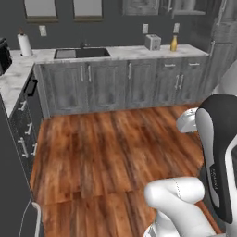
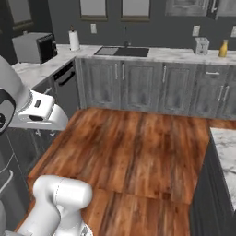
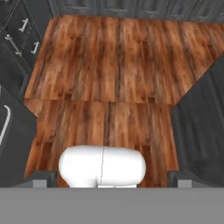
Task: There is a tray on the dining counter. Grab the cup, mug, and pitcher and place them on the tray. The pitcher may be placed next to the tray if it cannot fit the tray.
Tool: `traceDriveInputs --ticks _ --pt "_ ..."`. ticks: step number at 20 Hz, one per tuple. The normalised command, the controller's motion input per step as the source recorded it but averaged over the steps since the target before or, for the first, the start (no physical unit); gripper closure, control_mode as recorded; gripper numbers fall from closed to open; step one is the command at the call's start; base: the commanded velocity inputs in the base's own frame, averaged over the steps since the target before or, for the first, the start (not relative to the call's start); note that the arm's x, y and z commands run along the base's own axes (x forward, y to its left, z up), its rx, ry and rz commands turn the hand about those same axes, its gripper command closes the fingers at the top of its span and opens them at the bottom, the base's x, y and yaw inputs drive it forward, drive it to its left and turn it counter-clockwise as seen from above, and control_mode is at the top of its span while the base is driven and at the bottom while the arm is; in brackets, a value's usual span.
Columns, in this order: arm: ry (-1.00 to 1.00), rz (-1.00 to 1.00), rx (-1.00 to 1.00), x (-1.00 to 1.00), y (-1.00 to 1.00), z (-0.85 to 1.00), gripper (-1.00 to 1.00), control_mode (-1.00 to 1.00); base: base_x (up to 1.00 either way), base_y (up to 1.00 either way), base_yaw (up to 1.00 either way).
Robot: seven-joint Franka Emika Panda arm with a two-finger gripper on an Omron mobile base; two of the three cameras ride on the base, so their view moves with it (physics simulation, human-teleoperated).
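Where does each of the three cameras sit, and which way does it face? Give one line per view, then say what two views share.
Left base view: behind the arm's left, facing the far counter; white arm at lower right.
Right base view: behind its right, same counter, microwave at left; arm at lower left.
Hand view: on the hand, looking down at the wood floor; open tool at the bottom.
Shared: both base views show the sink, toaster and pitcher.

Warm wooden floor (image 1: 106,148) runs to grey cabinets (image 1: 125,85) under a pale marble surface (image 1: 129,52) with a sink (image 1: 81,53); dark wall (image 1: 111,28), two windows (image 1: 62,9) above.
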Motion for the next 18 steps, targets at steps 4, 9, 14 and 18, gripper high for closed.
traceDriveInputs --ticks 4,9,14,18 --pt "0.00 0.00 0.00 0.00 0.00 0.00 -1.00 1.00 1.00 0.00 0.00" --pt "0.00 0.00 0.00 0.00 0.00 0.00 -1.00 1.00 1.00 0.05 0.00" --pt "0.00 0.00 0.00 0.00 0.00 0.00 -1.00 1.00 1.00 0.08 0.00" --pt "0.00 0.00 0.00 0.00 0.00 0.00 -1.00 1.00 1.00 0.09 0.00"
